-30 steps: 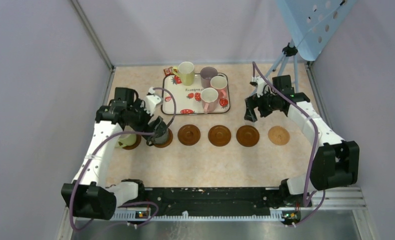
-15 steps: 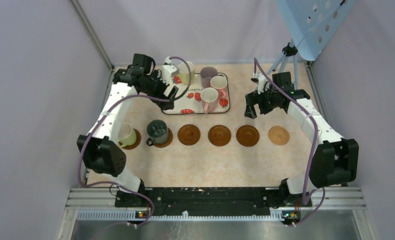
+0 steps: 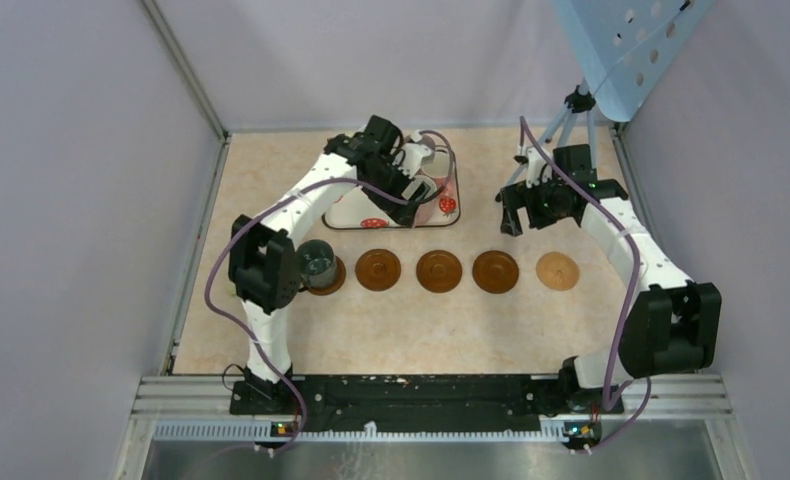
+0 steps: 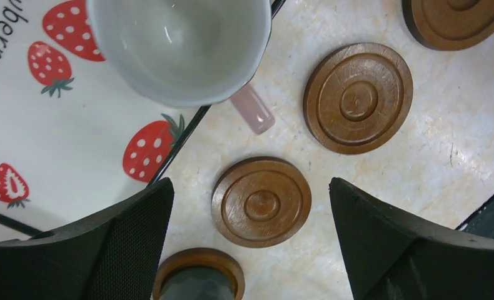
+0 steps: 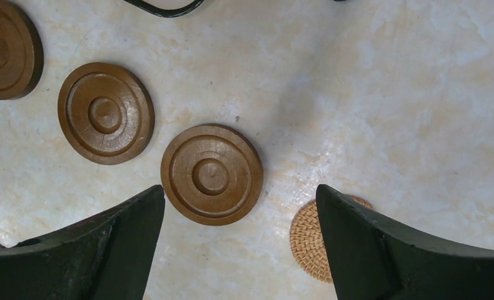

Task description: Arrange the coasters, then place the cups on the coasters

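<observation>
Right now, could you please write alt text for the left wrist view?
The open left gripper hangs near a pink-handled mug on the strawberry-print tray. Beside the tray, three bare wooden coasters lie on the table.

Left gripper (image 3: 418, 188) and right gripper (image 3: 511, 215), jaws wide apart (both arms stretched far forward)

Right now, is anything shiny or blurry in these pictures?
Left wrist view: small white glints shine inside the cup, and the coasters look sharp. Right wrist view: the table gleams softly, with a faint grey shadow mid-picture. Top view: even light, no glare.
</observation>
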You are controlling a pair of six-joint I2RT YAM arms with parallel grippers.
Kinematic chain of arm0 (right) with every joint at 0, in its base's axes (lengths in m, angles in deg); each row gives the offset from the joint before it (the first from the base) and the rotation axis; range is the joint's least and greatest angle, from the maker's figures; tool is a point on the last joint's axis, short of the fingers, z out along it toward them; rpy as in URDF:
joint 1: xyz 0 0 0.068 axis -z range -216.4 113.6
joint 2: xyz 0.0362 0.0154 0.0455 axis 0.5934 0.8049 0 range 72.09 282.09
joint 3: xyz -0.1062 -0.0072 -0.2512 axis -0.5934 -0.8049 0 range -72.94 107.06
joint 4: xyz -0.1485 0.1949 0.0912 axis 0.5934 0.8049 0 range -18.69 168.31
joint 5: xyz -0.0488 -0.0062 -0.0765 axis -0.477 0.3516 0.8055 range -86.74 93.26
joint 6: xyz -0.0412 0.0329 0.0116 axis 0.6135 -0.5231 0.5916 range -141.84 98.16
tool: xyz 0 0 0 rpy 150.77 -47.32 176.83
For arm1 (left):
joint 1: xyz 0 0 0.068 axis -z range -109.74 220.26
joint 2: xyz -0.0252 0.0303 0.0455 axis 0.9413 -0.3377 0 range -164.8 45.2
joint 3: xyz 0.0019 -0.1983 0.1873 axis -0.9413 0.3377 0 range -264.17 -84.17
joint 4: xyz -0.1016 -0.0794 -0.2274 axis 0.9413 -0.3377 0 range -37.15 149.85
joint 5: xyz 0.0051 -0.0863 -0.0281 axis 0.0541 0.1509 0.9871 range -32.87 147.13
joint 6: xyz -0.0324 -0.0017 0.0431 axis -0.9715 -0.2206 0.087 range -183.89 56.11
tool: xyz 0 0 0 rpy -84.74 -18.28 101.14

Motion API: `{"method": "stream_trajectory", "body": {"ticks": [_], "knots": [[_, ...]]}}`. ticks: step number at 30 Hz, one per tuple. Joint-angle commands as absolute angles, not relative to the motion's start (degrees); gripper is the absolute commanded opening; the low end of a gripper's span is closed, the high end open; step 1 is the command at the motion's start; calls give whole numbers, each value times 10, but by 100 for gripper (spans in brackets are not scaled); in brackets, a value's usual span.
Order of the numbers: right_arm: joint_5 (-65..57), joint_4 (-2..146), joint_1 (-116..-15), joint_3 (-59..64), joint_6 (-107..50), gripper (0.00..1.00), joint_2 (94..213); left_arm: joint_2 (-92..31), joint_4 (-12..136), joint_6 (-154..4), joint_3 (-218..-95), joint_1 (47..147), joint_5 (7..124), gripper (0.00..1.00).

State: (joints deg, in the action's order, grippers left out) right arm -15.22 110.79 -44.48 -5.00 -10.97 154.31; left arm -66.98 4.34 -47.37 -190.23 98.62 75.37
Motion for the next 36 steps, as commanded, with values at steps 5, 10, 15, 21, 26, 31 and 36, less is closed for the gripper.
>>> {"method": "stream_trajectory", "body": {"ticks": [5, 10, 15, 21, 26, 31, 36], "knots": [[-133, 1111, -425, -56, -119, 89, 1506, -713, 119, -632, -1925, 1034, 648, 94], [-131, 1115, -421, -61, -112, 89, 1500, -725, 166, -669, -1905, 1037, 618, 87], [-129, 1116, -421, -64, -108, 89, 1495, -740, 190, -682, -1905, 1038, 598, 76], [-123, 1119, -421, -65, -102, 89, 1490, -749, 196, -679, -1899, 1039, 591, 63], [-122, 1120, -420, -70, -99, 89, 1485, -753, 197, -685, -1891, 1038, 577, 56], [-118, 1122, -421, -72, -98, 89, 1479, -741, 184, -696, -1877, 1038, 562, 37], [-117, 1123, -421, -78, -97, 89, 1472, -703, 216, -695, -1836, 1038, 560, 14]]}}
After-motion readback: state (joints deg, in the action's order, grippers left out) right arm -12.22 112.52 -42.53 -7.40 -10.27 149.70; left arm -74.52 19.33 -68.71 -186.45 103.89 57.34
